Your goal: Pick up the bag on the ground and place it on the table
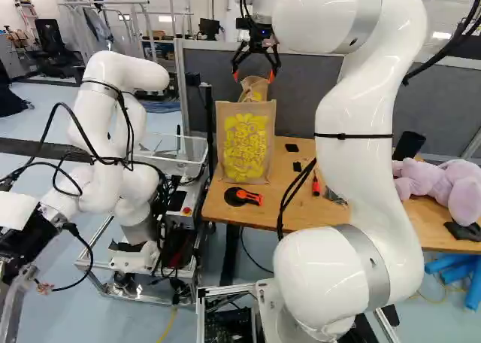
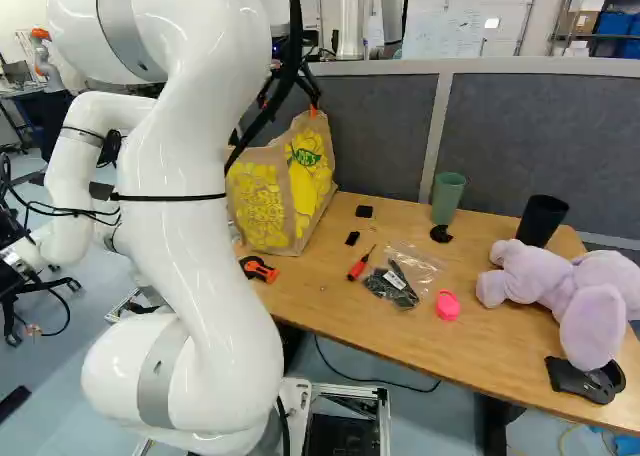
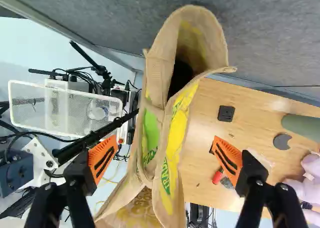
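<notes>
One wooden table (image 2: 500, 346) held, upright at its end, the tan bag (image 1: 244, 151) (bold yellow print, green lettering), with the black gripper (image 1: 254, 74) over it, fingers wide apart astride its top, while a small white label (image 2: 394, 279) showed on a dark packet (image 2: 400, 297).

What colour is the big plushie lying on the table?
The plushie is light purple; the right base view shows it best.

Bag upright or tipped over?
Upright. The bag stands on its base on the table, its open top facing up toward the tool.
</notes>
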You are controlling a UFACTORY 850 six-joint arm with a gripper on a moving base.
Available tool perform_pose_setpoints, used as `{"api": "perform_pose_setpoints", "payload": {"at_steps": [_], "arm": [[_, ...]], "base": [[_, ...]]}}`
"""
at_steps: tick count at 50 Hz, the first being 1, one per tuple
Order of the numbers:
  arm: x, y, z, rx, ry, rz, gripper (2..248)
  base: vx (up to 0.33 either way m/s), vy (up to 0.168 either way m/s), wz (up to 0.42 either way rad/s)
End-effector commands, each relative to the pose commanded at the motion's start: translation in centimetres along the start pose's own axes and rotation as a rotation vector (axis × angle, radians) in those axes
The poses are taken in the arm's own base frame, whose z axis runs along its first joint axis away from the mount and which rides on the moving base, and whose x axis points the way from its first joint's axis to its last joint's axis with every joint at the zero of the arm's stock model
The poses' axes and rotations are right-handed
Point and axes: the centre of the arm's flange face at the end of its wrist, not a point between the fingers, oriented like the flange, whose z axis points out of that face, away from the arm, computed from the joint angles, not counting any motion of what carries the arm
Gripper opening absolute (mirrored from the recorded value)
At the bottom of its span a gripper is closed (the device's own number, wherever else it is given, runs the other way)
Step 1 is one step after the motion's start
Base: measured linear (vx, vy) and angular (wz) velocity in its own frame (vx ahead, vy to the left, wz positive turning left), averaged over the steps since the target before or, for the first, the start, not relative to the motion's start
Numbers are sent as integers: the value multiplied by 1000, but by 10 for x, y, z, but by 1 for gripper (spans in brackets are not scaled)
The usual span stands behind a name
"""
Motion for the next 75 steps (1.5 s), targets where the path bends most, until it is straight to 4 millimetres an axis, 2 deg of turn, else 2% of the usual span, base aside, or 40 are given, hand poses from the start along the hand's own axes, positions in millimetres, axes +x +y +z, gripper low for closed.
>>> {"api": "perform_pose_setpoints", "payload": {"at_steps": [10,75], "arm": [[-2,0,-11,1,18,0,247],[-2,0,-11,1,18,0,247]], "base": [[0,0,0],[-22,-1,0]]}}
